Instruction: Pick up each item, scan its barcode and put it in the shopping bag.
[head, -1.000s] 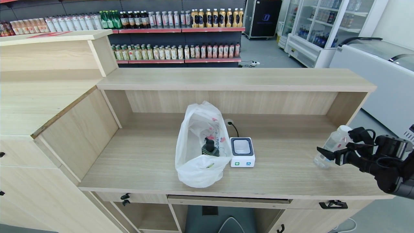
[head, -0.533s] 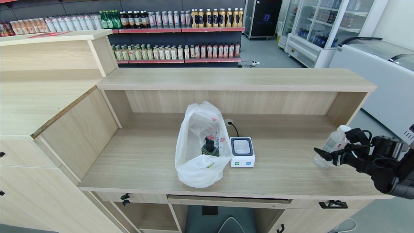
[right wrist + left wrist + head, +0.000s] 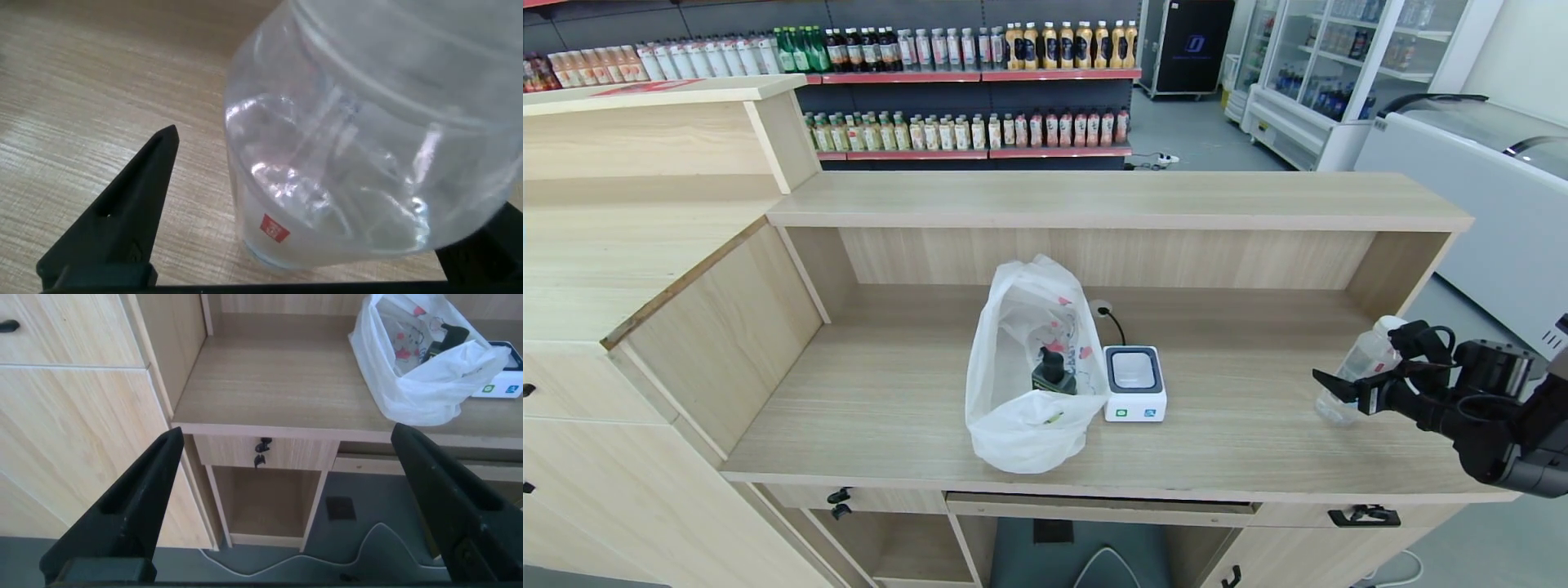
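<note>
Clear plastic water bottle [image 3: 1362, 369] stood on the wooden surface [image 3: 1241, 441] near its right end, well apart from the scanner [image 3: 1134, 382]. Right end effector [image 3: 1364, 359] straddled it, spread, with one finger [image 3: 114, 229] clear of the bottle wall. White shopping bag [image 3: 1025, 408] sat mid-surface, just beside the scanner, with a dark bottle [image 3: 1052, 371] inside. Left end effector [image 3: 286, 506] was spread wide, out in front of the surface's left front edge.
</note>
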